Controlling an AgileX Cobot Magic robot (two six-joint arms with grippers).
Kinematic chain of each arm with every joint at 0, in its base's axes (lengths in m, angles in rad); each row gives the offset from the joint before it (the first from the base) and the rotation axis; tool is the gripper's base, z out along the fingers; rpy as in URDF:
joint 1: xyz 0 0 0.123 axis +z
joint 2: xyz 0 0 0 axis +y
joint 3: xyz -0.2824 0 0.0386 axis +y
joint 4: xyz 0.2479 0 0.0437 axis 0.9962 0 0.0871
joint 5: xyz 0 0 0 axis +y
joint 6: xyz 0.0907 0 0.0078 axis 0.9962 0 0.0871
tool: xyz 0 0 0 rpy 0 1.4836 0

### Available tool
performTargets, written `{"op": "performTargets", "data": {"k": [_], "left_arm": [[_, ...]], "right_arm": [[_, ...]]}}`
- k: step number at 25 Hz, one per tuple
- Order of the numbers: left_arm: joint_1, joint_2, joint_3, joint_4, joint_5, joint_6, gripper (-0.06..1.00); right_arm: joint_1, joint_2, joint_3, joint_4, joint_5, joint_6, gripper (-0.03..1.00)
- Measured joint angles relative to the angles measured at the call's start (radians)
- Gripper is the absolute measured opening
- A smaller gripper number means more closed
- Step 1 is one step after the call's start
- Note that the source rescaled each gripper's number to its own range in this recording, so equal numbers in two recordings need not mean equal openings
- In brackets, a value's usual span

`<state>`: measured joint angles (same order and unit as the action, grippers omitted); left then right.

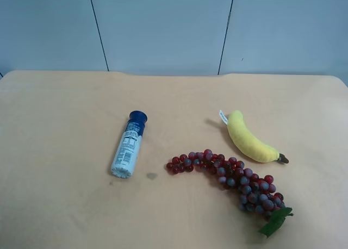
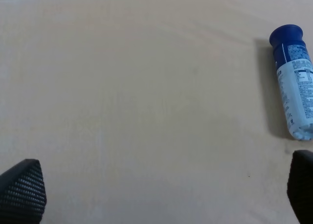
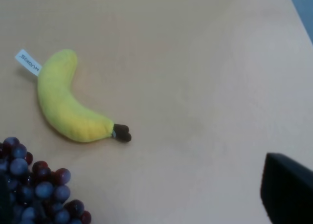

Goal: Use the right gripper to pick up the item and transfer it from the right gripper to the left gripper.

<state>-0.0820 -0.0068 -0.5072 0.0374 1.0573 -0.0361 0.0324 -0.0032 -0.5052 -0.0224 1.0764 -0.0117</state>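
The yellow plush banana point(image 1: 249, 138) lies flat on the table right of centre, its white tag toward the far side and its brown stem toward the near right. It also shows in the right wrist view point(image 3: 68, 105). No arm shows in the exterior high view. My right gripper point(image 3: 146, 202) hangs above the table short of the banana, jaws wide apart and empty, with one black finger point(image 3: 288, 190) in clear sight. My left gripper point(image 2: 161, 194) is open and empty over bare table, both fingertips point(image 2: 22, 190) at the frame's corners.
A red-purple grape bunch point(image 1: 234, 177) with a green leaf lies just in front of the banana, and shows in the right wrist view point(image 3: 36, 190). A white bottle with a blue cap point(image 1: 128, 144) lies left of centre, also in the left wrist view point(image 2: 295, 79). The tan table point(image 1: 65, 107) ends at a grey wall.
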Motion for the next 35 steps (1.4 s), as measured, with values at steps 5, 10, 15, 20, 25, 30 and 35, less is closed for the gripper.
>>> {"op": "performTargets", "data": {"k": [5,10,15,20,25,30,35], "left_arm": [[0.000,0.000,0.000,0.000,0.000,0.000,1.00],[0.000,0.000,0.000,0.000,0.000,0.000,1.00],[0.000,0.000,0.000,0.000,0.000,0.000,1.00],[0.000,0.000,0.000,0.000,0.000,0.000,1.00],[0.000,0.000,0.000,0.000,0.000,0.000,1.00],[0.000,0.000,0.000,0.000,0.000,0.000,1.00],[0.000,0.000,0.000,0.000,0.000,0.000,1.00]], "right_arm": [[0.000,0.000,0.000,0.000,0.000,0.000,1.00],[0.000,0.000,0.000,0.000,0.000,0.000,1.00],[0.000,0.000,0.000,0.003,-0.007,0.000,1.00],[0.000,0.002,0.000,0.007,-0.004,-0.001,1.00],[0.000,0.154,-0.058,0.022,0.021,-0.016,1.00],[0.000,0.432,-0.184,0.022,0.021,-0.071,1.00],[0.050,0.684,-0.267,0.022,-0.005,-0.125,1.00]]}}
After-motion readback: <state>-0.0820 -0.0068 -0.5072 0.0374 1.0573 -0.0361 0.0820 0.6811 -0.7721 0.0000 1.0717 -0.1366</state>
